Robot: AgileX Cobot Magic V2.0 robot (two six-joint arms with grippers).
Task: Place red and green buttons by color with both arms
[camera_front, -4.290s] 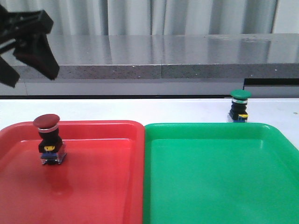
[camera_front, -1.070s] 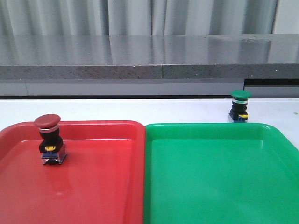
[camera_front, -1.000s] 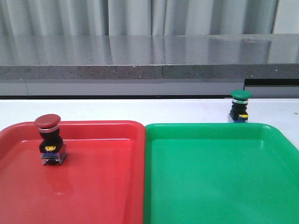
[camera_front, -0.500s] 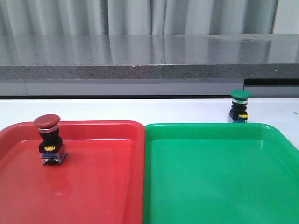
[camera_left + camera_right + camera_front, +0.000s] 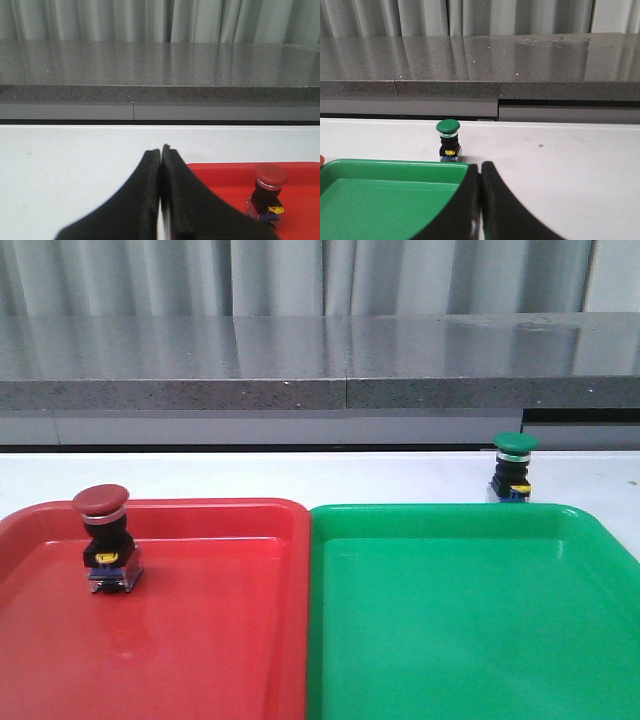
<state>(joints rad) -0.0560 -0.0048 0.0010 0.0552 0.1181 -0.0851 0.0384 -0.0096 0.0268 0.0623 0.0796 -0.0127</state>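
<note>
- My left gripper (image 5: 160, 150): fingers pressed together tip to tip, clenched on nothing. It hangs over the white table (image 5: 75, 160), outside the red tray (image 5: 300, 185) and just short of the tray's near corner.
- Red button (image 5: 269, 196): it stands upright inside the red tray, ahead of my left fingertips and off to one side, well apart from them. No contact with either finger.
- In the front view the red button (image 5: 106, 538) sits near the far left part of the red tray (image 5: 220, 640), cap up, yellow tab facing the camera, clear-blue base on the tray floor.
- My right gripper (image 5: 480, 167): fingers likewise closed against each other, empty. The tips lie well short of the far rim of the green tray (image 5: 385, 200).
- Green button (image 5: 448, 140): it stands upright on the white table (image 5: 560, 165), ahead of my right fingertips and slightly to one side, well clear of them. It is just beyond the tray's far rim, not inside the tray.
- In the front view the green button (image 5: 514, 468) stands on the table behind the far right edge of the green tray (image 5: 470, 630); that tray holds nothing visible.
- The two trays lie side by side, long edges touching.
- Neither arm shows in the front view.
- A grey stone ledge (image 5: 320, 365) and pale curtains (image 5: 300, 275) lie behind the table.
</note>
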